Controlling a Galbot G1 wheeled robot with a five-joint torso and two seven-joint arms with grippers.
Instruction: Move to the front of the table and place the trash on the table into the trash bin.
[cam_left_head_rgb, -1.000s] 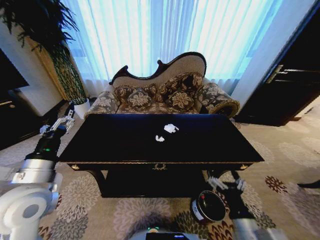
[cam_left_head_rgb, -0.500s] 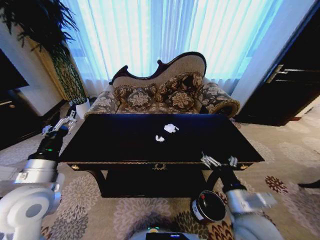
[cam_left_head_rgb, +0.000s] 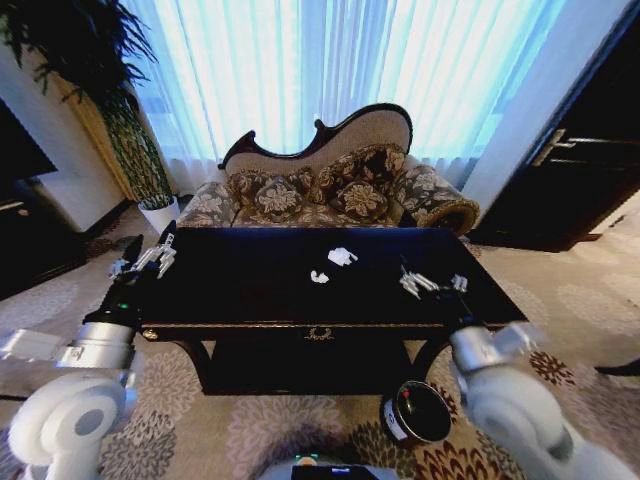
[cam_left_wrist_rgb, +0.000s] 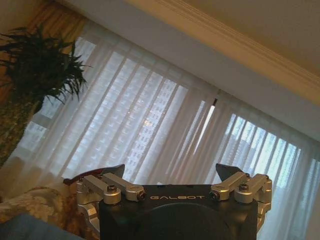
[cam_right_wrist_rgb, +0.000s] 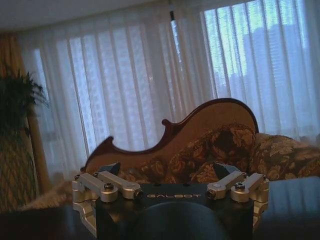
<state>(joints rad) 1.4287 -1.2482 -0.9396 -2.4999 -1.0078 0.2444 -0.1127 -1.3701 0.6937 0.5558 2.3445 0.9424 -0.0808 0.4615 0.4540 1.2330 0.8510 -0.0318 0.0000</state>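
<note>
White paper wads (cam_left_head_rgb: 341, 257) lie on the table (cam_left_head_rgb: 250, 290) between both open-jawed grippers.

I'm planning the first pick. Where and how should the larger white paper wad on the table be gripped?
Probably from straight above, fingers closing across the larger paper wad at its middle: it lies low on the table, with free surface around it. The open right gripper is nearer.
</note>
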